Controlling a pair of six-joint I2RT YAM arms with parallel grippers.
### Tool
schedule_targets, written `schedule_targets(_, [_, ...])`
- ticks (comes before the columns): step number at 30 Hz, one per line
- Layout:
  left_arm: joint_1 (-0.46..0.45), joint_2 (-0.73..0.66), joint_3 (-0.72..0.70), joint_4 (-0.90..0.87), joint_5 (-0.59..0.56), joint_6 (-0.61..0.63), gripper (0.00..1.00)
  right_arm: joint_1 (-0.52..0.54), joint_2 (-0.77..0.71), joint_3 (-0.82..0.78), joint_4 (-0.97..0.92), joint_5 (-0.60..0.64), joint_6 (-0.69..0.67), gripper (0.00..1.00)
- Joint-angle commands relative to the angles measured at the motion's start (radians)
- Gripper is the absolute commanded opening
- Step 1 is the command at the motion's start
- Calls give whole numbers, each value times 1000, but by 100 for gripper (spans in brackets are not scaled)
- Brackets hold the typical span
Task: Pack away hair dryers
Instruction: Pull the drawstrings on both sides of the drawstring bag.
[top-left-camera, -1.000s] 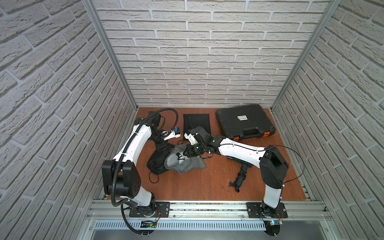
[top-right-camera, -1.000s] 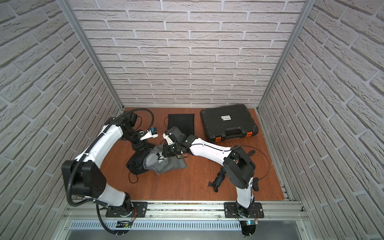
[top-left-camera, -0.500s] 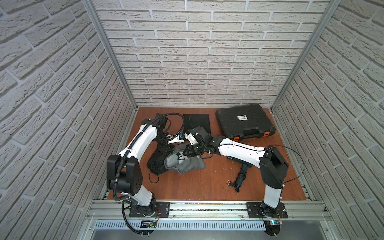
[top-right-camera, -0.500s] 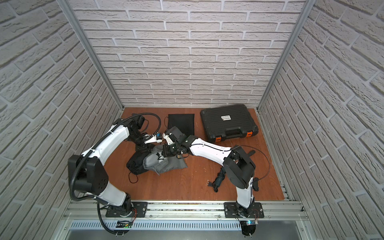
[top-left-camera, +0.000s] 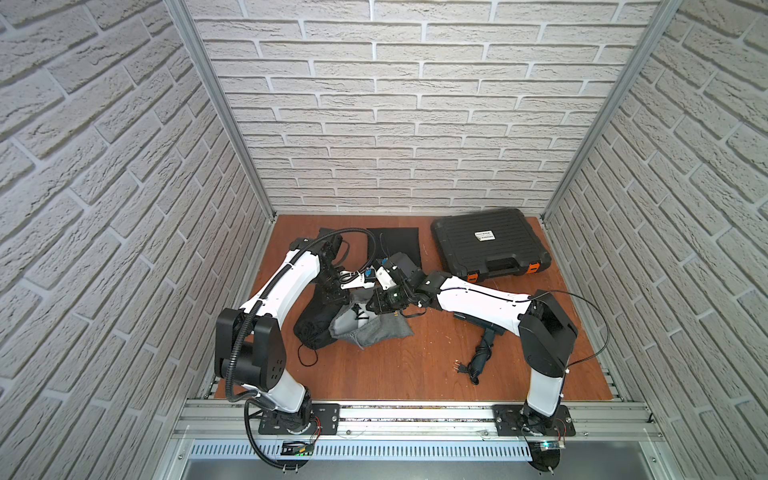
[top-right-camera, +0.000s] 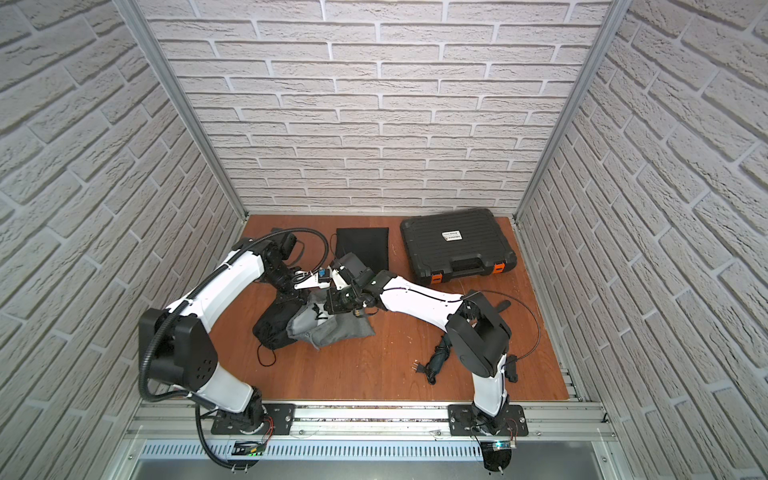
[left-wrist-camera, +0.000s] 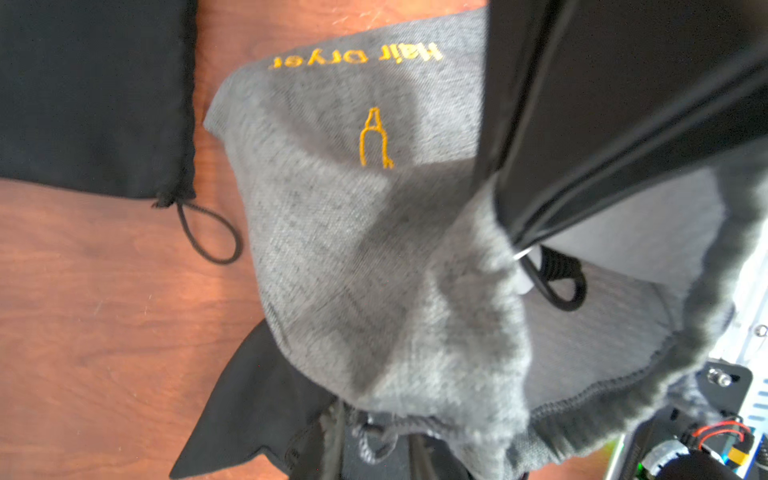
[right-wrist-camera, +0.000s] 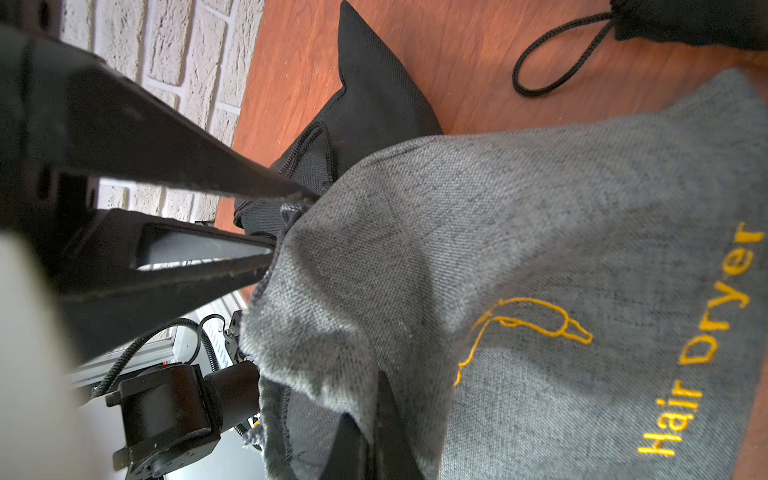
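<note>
A grey cloth pouch (top-left-camera: 374, 332) stitched "Hair Dryer" (left-wrist-camera: 353, 56) lies mid-table, its mouth lifted. My right gripper (right-wrist-camera: 374, 424) is shut on one side of the rim. My left gripper (left-wrist-camera: 378, 436) pinches the opposite side, with the rim cloth and a drawstring loop between its fingers (right-wrist-camera: 286, 193). Inside the mouth a white hair dryer part (left-wrist-camera: 524, 284) with a coiled black cord (left-wrist-camera: 559, 270) shows. A dark teal hair dryer (top-left-camera: 482, 353) with its cord wound round it lies on the table under my right arm (top-right-camera: 419, 297), partly hidden.
A stuffed black pouch (top-left-camera: 316, 326) lies against the grey one on its left. A flat black pouch (top-left-camera: 399, 245) is at the back. A ribbed black hard case (top-left-camera: 490, 249) with orange latches stands shut at the back right. Brick walls enclose three sides.
My left gripper has shifted slightly right at the grey pouch's rim. The right arm has stayed put, still gripping the pouch.
</note>
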Motion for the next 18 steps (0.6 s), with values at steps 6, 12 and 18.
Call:
schedule_targets(6, [-4,-26,-5,-32,-13,-15,0,1,-27,-20,55,-17,4,2])
schedule_targets(12, [22,-97,-5,-46,-61,-21,0,1,-17,-17,53,-21,9,4])
schedule_targets(18, [44,-187,-4,-41,-115,-79,0,1,-15,-9,43,-25,10,15])
